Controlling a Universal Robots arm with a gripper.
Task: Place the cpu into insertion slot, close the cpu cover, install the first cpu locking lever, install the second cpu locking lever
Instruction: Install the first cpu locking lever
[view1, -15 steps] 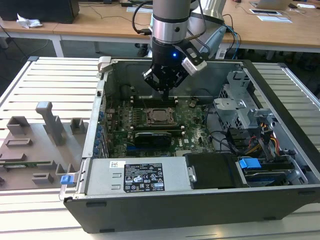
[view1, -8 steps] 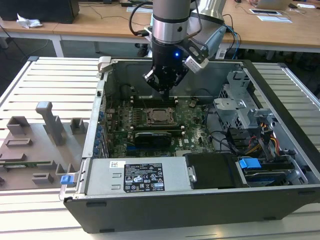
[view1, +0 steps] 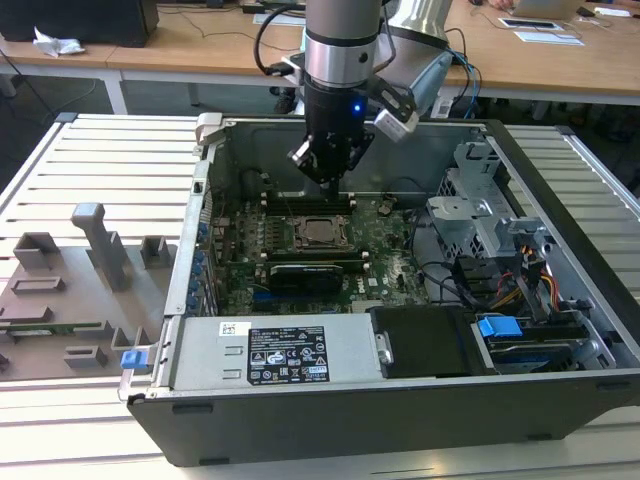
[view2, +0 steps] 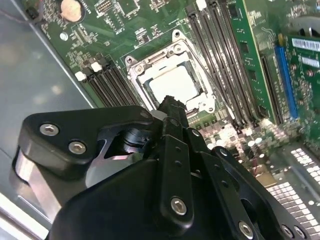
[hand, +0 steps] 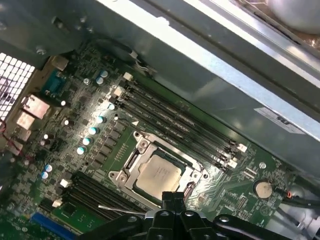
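Second wrist view: closed fingers (view2: 172, 116) above the cpu cover (view2: 138, 75) edge.

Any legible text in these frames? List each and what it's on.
No text is legible.
Black label on the power supply box: print too small.
White sticker beside it: too small.
Grey sticker on the case wall, first wrist view: blurred.
Chip top: faint marks, unreadable.
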